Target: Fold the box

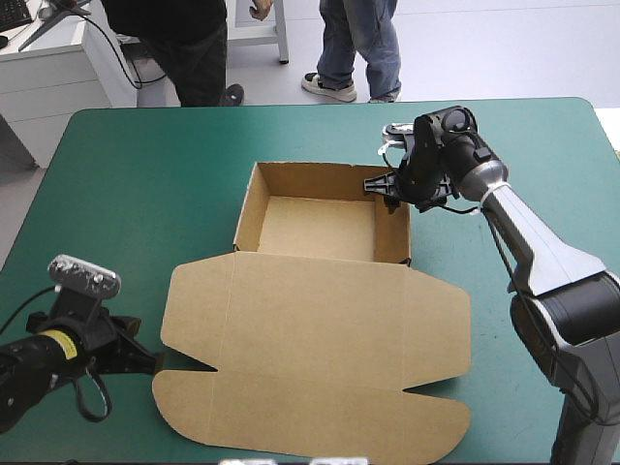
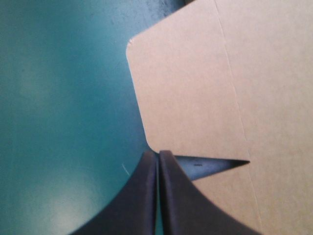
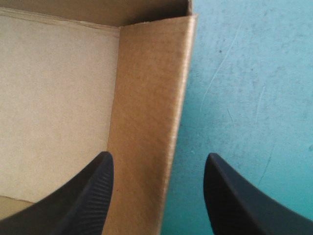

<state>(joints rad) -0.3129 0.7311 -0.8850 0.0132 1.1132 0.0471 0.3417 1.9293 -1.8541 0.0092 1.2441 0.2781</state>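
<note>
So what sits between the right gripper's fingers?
The box's upright side wall stands between them, the right gripper open astride it; the right wrist view shows this.

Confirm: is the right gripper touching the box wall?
Cannot tell. Right wrist view: the right gripper is open astride the box wall; outer finger clears it, inner finger overlaps it, hiding any gap.

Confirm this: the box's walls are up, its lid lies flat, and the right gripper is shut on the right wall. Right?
Not quite. The right gripper is open, not shut: the right wrist view shows its fingers apart, one either side of the right wall. The box does have walls up and its lid flat.
</note>
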